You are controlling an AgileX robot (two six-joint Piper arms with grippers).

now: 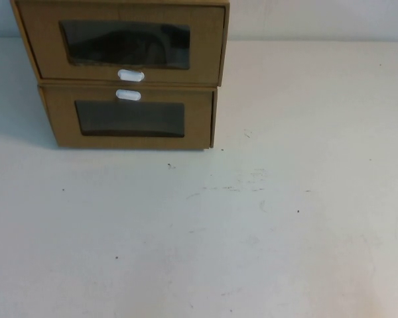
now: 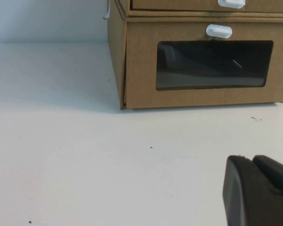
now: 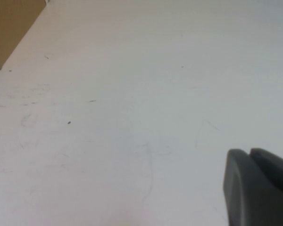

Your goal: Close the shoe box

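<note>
- Brown cardboard is making up two drawer boxes stacked at the far left of the white table (image 1: 285,232), both fronts facing the robot.
- On top is sitting the brown cardboard shoe box with a clear window and a small white pull tab under it (image 1: 123,43). Its long side is running left to right across the table.
- Its white pull tab (image 1: 131,75) is sitting just above the lower box's tab, nearly touching it.
- Through its window, something dark is showing, but I cannot tell what it is.
- Under it is sitting the other brown cardboard box with its white tab above the window (image 1: 131,118). Dark shapes are showing inside this one too, too dim to name.
- No writing or labels are showing on either box.
- The black left gripper (image 2: 257,190) is hanging over the table in front of the lower box, well apart from it. I cannot tell how its jaws are standing.
- The black right gripper (image 3: 257,186) is hanging over bare table, off to the side of the boxes. I cannot tell about its jaws either.
</note>
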